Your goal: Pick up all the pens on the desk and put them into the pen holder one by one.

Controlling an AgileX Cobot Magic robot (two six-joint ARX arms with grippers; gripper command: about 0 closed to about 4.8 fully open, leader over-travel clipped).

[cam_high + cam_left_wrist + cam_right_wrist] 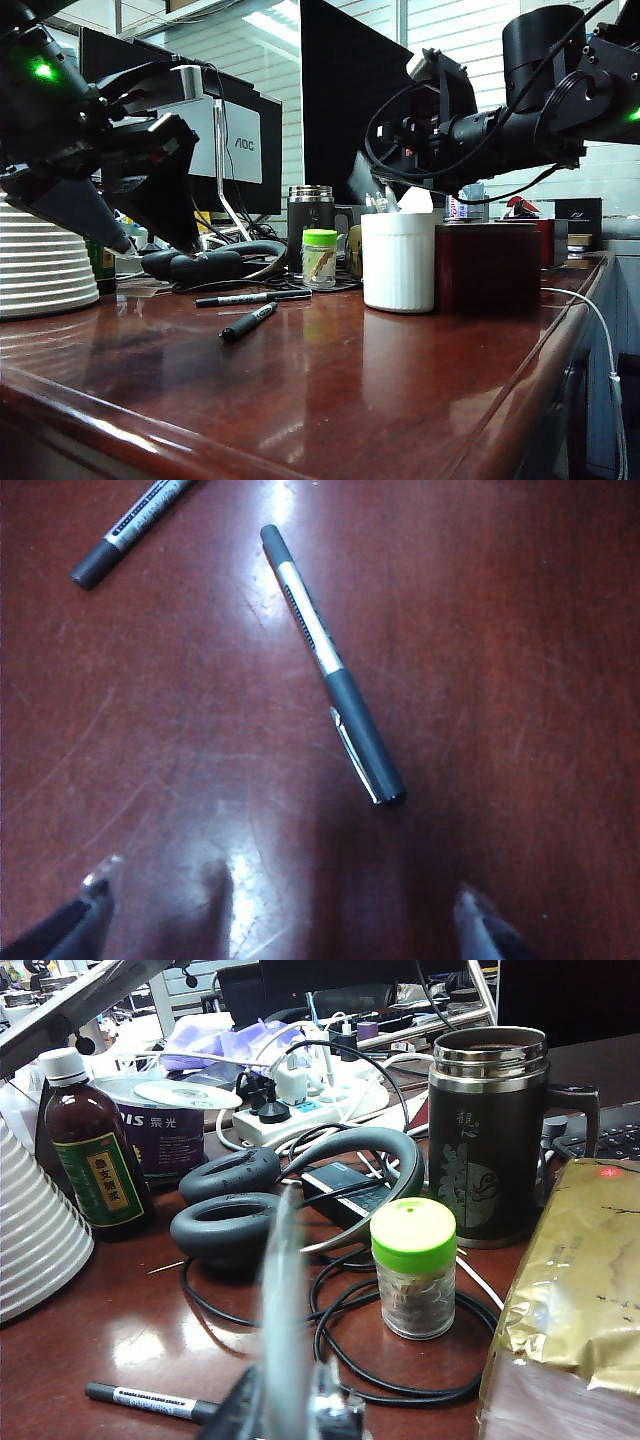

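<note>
Exterior view: the left gripper [150, 235] hangs over the left part of the desk [330, 400], fingers spread wide and empty. Two pens lie on the wood ahead of it: a thick marker [247, 322] nearer the front edge and a thin marker [252, 297] behind it. The holder [398, 262] stands right of centre, touching or just beside a dark red box [487, 268]. The right gripper [392, 200] hangs just above the holder's rim, mostly hidden by its arm. Behind the pens crowd headphones [200, 265], a green-capped jar [319, 259] and a steel-topped mug [310, 225]; a white ribbed cone [40, 262] fills the far left.

Left wrist view: the splayed fingertips [70, 925] frame bare wood; a grey-and-silver pen [330, 665] lies apart beyond them, the printed marker [130, 530] farther off.

Right wrist view: a blurred clear pen [283, 1310] rises between the right fingers [335, 1410], which appear closed on it. Beyond lie the thin marker [150, 1401], cables, a brown bottle [90, 1150] and a gold packet [575, 1280].
</note>
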